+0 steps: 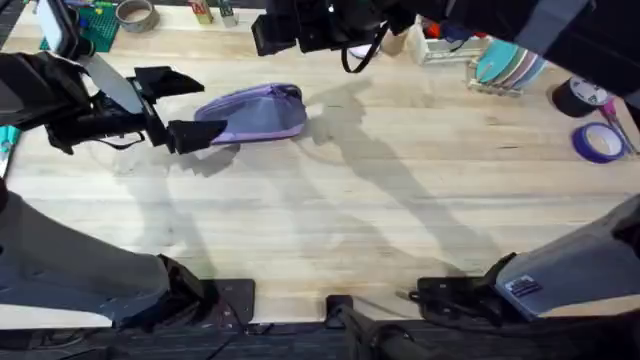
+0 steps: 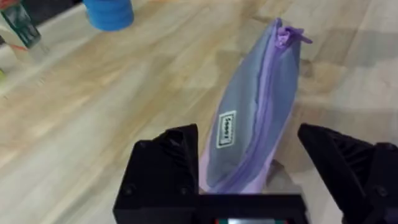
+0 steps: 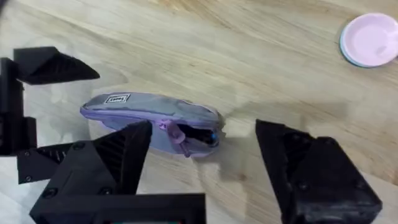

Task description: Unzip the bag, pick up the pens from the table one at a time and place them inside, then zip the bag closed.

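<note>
Bag [image 1: 255, 113] lies on the table [image 1: 380, 220] toward the far left, its long axis running across the table, left to right. Its left end sits between the spread fingers of the left gripper [image 1: 190, 110], which reaches in from the left edge; in the left wrist view the bag [image 2: 258, 118] runs straight away from that gripper [image 2: 249, 180], one end already inside the gap, the fingers open and not yet pressing the fabric as far as I can tell. The zipper line runs along the top ridge, and the pull [image 2: 291, 36] sits at the far end from the left gripper. The right gripper [image 3: 205, 180] hangs above the bag's right end, open and holding nothing; in its view the bag [image 3: 149, 115] lies crosswise, and near the pull [image 3: 177, 134] a short dark gap shows, so the zipper looks partly open at that end, with something dark and a bit of blue inside that I cannot identify. My judgement is that the left arm is placed to pin the near end while the right, being nearer the pull, works the zipper along the bag's length. Whether pens are inside is hidden. In the overhead view the right arm is large, dark and blurred along the far edge.
</note>
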